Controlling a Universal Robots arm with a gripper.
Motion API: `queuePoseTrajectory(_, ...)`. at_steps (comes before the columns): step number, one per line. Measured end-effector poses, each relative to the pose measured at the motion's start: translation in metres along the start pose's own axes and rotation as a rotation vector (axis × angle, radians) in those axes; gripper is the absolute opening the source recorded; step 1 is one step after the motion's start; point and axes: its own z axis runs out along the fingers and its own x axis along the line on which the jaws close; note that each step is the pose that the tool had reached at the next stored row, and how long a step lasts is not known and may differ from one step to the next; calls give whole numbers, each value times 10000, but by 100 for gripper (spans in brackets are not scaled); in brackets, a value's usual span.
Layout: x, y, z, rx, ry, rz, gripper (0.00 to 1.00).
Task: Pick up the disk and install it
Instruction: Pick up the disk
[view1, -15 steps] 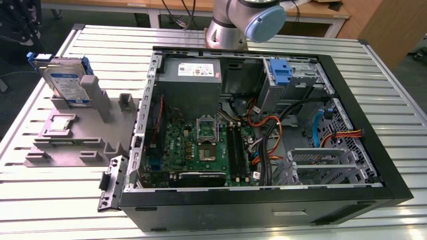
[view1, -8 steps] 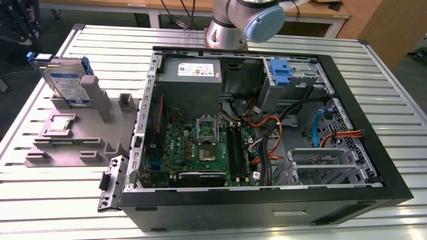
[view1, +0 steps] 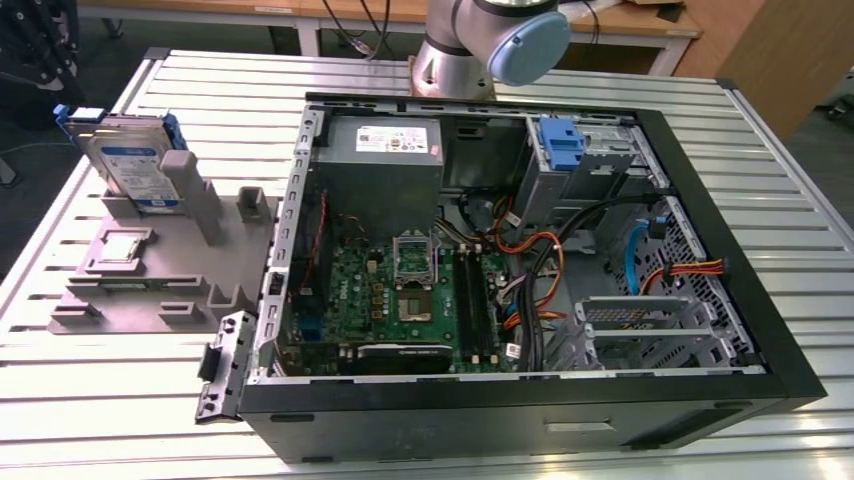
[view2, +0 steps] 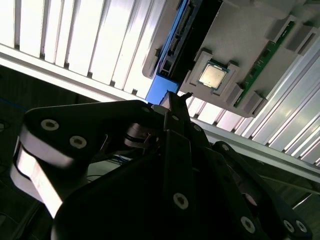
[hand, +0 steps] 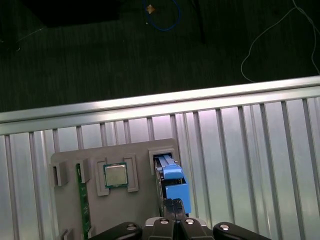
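The disk (view1: 134, 160) stands on edge in a slot of the grey fixture (view1: 147, 285) at the exterior view's left; it is a silver drive with a white and blue label in a blue carrier. In both wrist views I look down on its blue carrier edge (hand: 172, 182) (view2: 162, 90). My gripper (hand: 173, 204) (view2: 175, 100) hangs above that end of the disk, apart from it, its two dark fingertips pressed together, shut on nothing.
The open computer case (view1: 747, 300) lies at the exterior view's right, with a bare blue bracket (view1: 561, 145) in its drive bay and a grey power supply (view1: 383, 140). The fixture also carries a processor chip (hand: 115, 175) and a green memory stick (hand: 81, 200). The slatted table (hand: 240, 150) ends near the fixture.
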Motion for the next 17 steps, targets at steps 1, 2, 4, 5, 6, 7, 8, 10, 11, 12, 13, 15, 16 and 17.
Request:
queuePoseTrajectory(1,0,0,0,0,0,0,10)
queuePoseTrajectory(2,0,0,0,0,0,0,10)
queuePoseTrajectory(4,0,0,0,0,0,0,10)
queuePoseTrajectory(5,0,0,0,1,1,0,10)
queuePoseTrajectory(6,0,0,0,1,0,-1,10)
queuePoseTrajectory(7,0,0,0,1,0,0,10)
queuePoseTrajectory(8,0,0,0,1,0,0,10)
queuePoseTrajectory(10,0,0,0,1,0,0,17)
queuePoseTrajectory(11,0,0,0,1,0,0,17)
queuePoseTrajectory(12,0,0,0,2,0,0,17)
queuePoseTrajectory(13,0,0,0,1,0,0,24)
queuePoseTrajectory(15,0,0,0,1,0,0,24)
queuePoseTrajectory(16,0,0,0,2,0,0,25)
queuePoseTrajectory(17,0,0,0,2,0,0,25)
